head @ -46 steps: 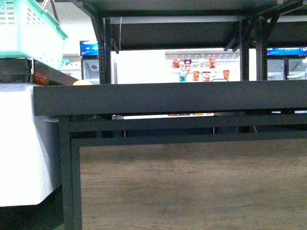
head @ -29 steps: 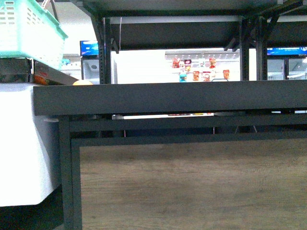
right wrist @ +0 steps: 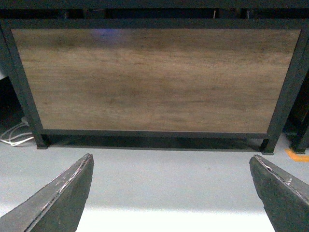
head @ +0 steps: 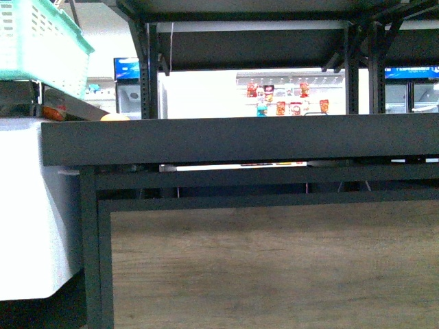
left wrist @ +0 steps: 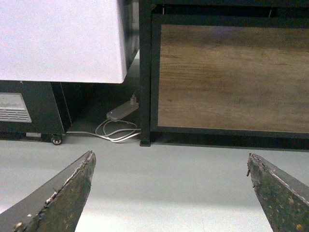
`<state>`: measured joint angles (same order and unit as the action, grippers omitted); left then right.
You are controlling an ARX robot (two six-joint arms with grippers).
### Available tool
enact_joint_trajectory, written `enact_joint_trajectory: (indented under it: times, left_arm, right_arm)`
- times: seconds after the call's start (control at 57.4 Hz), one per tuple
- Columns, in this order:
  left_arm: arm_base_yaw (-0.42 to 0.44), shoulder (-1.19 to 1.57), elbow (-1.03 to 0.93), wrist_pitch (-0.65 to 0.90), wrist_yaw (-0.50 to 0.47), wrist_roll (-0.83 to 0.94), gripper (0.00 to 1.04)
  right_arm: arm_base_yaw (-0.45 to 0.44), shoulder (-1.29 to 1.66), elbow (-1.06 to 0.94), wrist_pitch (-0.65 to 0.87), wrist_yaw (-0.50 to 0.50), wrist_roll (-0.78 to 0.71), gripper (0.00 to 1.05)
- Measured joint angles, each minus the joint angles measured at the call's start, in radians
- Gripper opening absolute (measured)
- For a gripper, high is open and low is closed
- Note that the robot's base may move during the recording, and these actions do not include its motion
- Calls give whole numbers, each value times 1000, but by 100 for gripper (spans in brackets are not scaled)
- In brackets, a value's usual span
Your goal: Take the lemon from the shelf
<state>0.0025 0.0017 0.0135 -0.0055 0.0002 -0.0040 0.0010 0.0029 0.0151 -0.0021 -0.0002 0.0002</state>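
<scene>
A: Item 1, shelf?
B: Shelf (head: 240, 140): blk metal frame, dark raised-rim tray running across the front view, another tier above it. Wood-grain panel (head: 274, 267) under the tray, framed in blk.
A: Item 2, lemon?
B: Lemon (head: 114, 117): only a small yellow-orange rounded top shows over the tray rim, at the far left end of that tier. Rest hidden by the rim, so can't tell what it sits against.
A: Grippers?
B: Left gripper (left wrist: 169, 155): jaws spread wide, nothing btwn them, pale floor (left wrist: 169, 183) beneath. Faces the shelf's left corner post & panel edge. Right gripper (right wrist: 170, 157): jaws also wide apart, empty, facing the panel square-on. Both low by the floor, well apart from the lemon.
A: Misc?
B: Teal basket (head: 41, 41) at upper left, above a white cabinet (head: 27, 205) just beside the shelf's left post. White cable (left wrist: 116, 133) coiled on the floor btwn cabinet & post.
</scene>
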Motion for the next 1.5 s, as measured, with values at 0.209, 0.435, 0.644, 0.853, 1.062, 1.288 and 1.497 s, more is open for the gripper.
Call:
enact_joint_trajectory:
  times: [0.209, 0.435, 0.644, 0.853, 1.062, 1.288, 1.497]
  left_arm:
    - [0, 0, 0, 0, 0, 0, 97]
    - [0, 0, 0, 0, 0, 0, 97]
    - [0, 0, 0, 0, 0, 0, 97]
    - [0, -1, 0, 0, 0, 0, 97]
    - [0, -1, 0, 0, 0, 0, 97]
    - [0, -1, 0, 0, 0, 0, 97]
    - [0, -1, 0, 0, 0, 0, 97]
  right_arm:
    - [0, 0, 0, 0, 0, 0, 97]
    - [0, 0, 0, 0, 0, 0, 97]
    - [0, 0, 0, 0, 0, 0, 97]
    - [0, 0, 0, 0, 0, 0, 97]
    - [0, 0, 0, 0, 0, 0, 97]
    - [0, 0, 0, 0, -1, 0, 97]
    - [0, 0, 0, 0, -1, 0, 97]
